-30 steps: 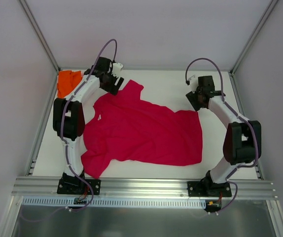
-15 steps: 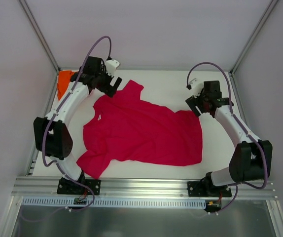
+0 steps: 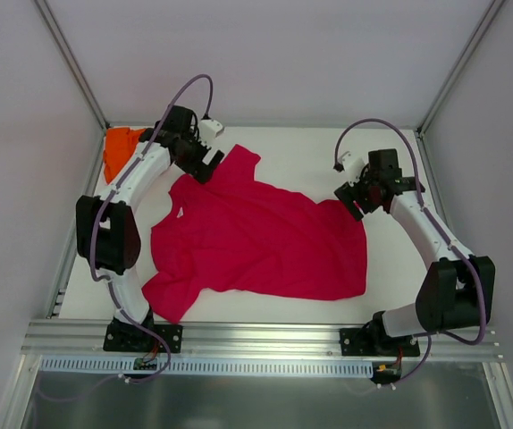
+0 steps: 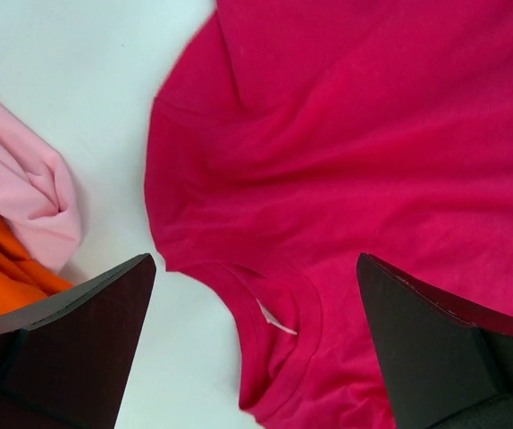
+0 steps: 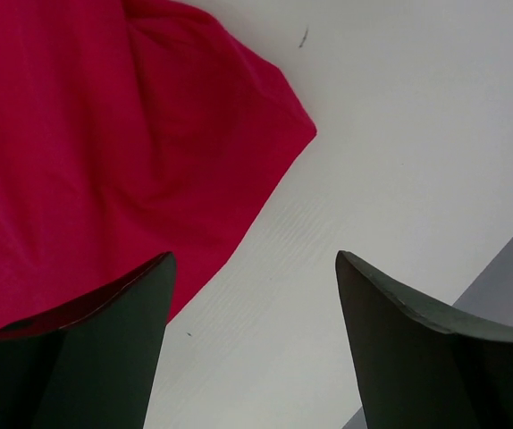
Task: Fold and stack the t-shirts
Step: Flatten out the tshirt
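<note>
My left hand (image 4: 256,357) hangs with its fingers spread wide and gripping nothing, over the neckline end of the large crimson-red cloth t-shirt (image 3: 256,241). The shirt lies opened out across the middle of the white bench (image 3: 301,147). My right hand (image 5: 252,357), also apart and empty, sits by the shirt's far right corner. Neither hand touches the cloth. A crumpled bright orange t-shirt (image 3: 118,150) fills the far left corner, with a pale pink fold of cloth (image 4: 24,188) against it.
</note>
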